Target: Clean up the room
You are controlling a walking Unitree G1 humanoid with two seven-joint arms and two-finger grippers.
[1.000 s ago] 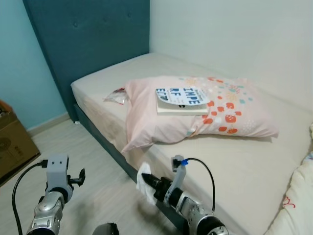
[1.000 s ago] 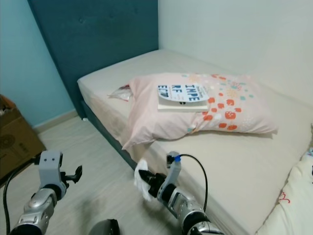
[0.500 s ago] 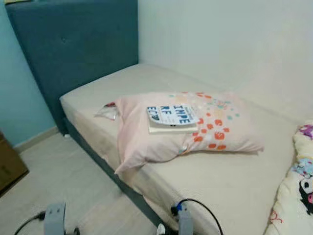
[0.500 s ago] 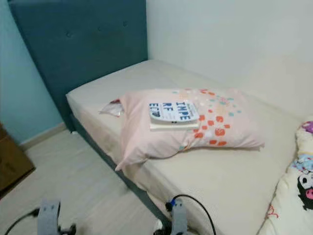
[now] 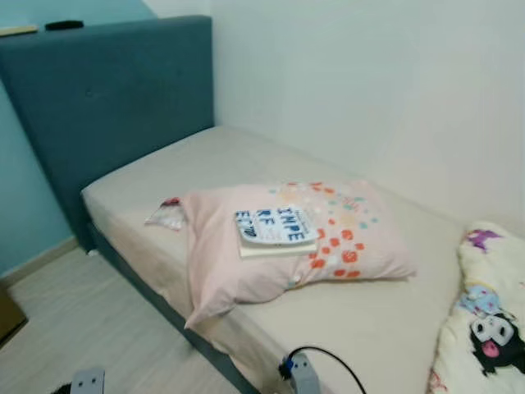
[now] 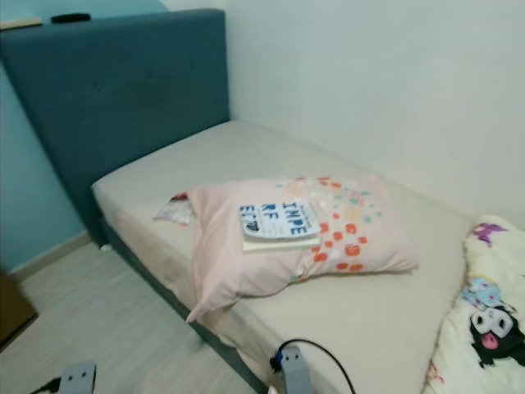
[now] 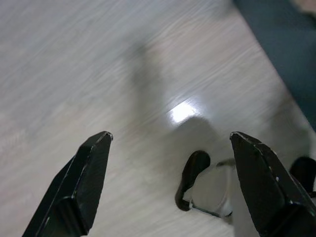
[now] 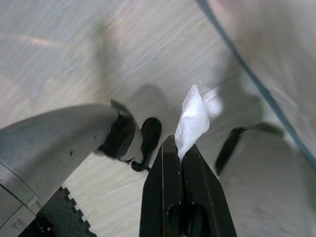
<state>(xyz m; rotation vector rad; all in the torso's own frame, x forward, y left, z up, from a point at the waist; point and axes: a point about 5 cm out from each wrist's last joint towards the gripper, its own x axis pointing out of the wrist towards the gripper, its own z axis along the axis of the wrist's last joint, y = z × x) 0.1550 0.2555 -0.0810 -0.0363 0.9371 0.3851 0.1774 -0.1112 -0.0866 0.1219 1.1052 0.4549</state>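
My right gripper (image 8: pixel 180 148) is shut on a crumpled white tissue (image 8: pixel 195 116), which sticks out past the fingertips above the pale wood floor (image 8: pixel 148 44). My left gripper (image 7: pixel 170 138) hangs open over the same floor with nothing between its fingers (image 7: pixel 81 185). On the bed (image 5: pixel 385 312) lies a pink dotted pillow (image 5: pixel 361 238). A book (image 5: pixel 275 228) with blue lettering rests on it. A crinkled plastic wrapper (image 5: pixel 166 215) lies beside the pillow toward the headboard. Both wrists (image 5: pixel 302 373) peek in at the head view's bottom edge.
A blue padded headboard (image 5: pixel 107 98) stands at the left, with a dark object (image 5: pixel 64 25) on top. A cartoon-print blanket (image 5: pixel 484 328) is bunched at the bed's right end. A white wall runs behind the bed. A silver robot limb (image 8: pixel 54 143) is near the tissue.
The head camera has tilted up and turned, so the bed sits lower left in the picture. The arms have dropped to the bottom edge. The cardboard box has almost left the picture.
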